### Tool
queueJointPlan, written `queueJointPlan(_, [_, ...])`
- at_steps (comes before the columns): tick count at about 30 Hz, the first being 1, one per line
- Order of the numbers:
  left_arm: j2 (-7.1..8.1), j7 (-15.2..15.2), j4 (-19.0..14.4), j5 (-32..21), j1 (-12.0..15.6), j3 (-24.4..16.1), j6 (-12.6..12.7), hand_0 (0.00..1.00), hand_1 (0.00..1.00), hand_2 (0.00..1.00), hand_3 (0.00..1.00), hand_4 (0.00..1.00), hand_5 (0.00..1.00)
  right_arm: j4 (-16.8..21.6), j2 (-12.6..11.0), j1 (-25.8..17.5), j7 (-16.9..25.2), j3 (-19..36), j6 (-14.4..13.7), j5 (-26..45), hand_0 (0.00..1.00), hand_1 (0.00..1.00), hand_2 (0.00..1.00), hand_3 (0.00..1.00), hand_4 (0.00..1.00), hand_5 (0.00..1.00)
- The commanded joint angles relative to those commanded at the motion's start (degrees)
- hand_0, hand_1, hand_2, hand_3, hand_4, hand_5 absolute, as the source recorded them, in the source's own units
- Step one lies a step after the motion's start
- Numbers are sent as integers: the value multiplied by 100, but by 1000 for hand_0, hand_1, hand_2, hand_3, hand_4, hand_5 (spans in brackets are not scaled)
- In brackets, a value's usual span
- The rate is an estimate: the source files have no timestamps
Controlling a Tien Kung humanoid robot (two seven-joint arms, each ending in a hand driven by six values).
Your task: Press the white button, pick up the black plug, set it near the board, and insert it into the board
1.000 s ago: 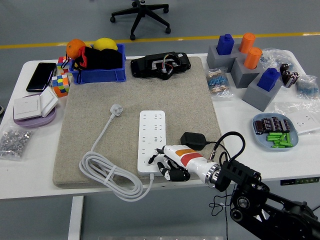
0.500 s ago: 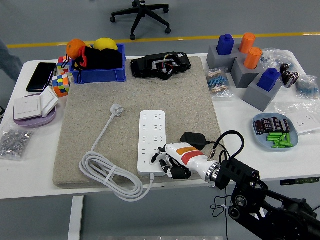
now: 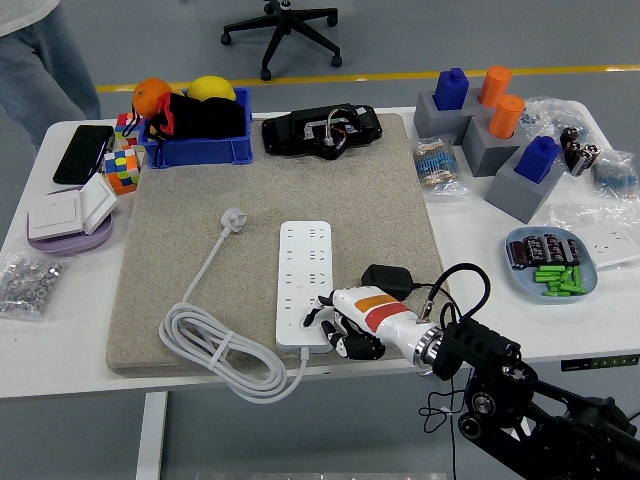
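One hand is at work: the right hand (image 3: pixel 340 322) reaches in from the lower right and sits at the near end of the board (image 3: pixel 307 285), its fingers curled downward over the strip's near right corner. It holds nothing. A fingertip looks to be on or just above the board's near end, where the white button should be, though the button itself is too small and too covered to make out, so I cannot tell whether it is being pressed.

The plug (image 3: pixel 388 279) lies on the grey mat (image 3: pixel 200 210), just beside the board's right edge and just beyond the hand's wrist, up and to the right of the fingers. Its black cord runs off to the right and loops toward the arm. That is the relation the next move turns on: the plug is behind the knuckles, not ahead of them, so the hand would likely have to draw back and swing right before closing on it.

The board's long axis runs away from the robot, near to far, with its sockets in rows across it. The left arm is out of view.
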Motion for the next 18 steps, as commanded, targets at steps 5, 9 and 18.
queueJointPlan(5, [-2,3,0,15,2,-5,-3,466,495,512,578,589,269,-87,-11,16,46,-68,-35,-2,2,2,92,592,338,2])
queueJointPlan(9, [-2,1,0,7,2,8,-4,466,496,512,578,590,266,-157,-24,20,79,-77,-57,-10,2,2,92,589,338,2])
queueJointPlan(18, [-7,6,0,21,8,-6,-7,467,496,512,578,589,266,124,-19,-25,130,163,-63,45,2,2,92,589,337,2])
